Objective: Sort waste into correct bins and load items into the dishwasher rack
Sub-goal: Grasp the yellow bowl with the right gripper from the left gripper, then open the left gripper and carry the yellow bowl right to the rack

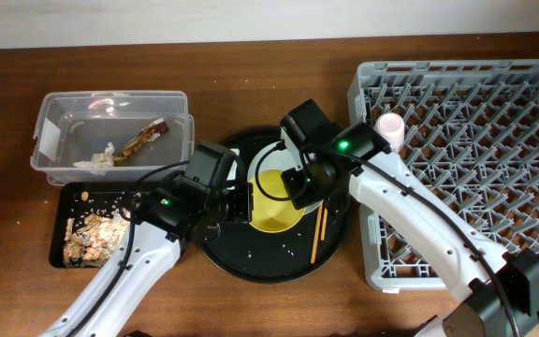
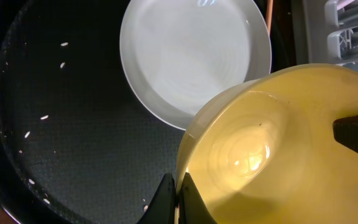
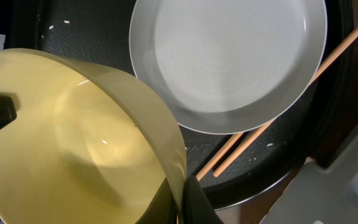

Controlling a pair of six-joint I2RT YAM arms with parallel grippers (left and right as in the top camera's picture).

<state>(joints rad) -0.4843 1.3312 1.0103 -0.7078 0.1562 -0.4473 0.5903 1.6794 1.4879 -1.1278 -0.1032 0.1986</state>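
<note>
The yellow bowl (image 1: 274, 204) hangs over the round black tray (image 1: 241, 257), pinched from both sides. The left gripper (image 2: 176, 191) is nipped narrow on its 9 o'clock rim, and the right gripper (image 3: 180, 196) likewise near 3 o'clock. The rack (image 1: 475, 140) lies at 3 o'clock, so I'd say the right arm is nearer.

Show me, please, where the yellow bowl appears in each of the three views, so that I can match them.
Overhead: the yellow bowl is at the centre, over the round black tray.
Left wrist: the yellow bowl fills the lower right.
Right wrist: the yellow bowl fills the lower left.
Shared landmark: the round black tray, which lies beneath the bowl in every view.
</note>
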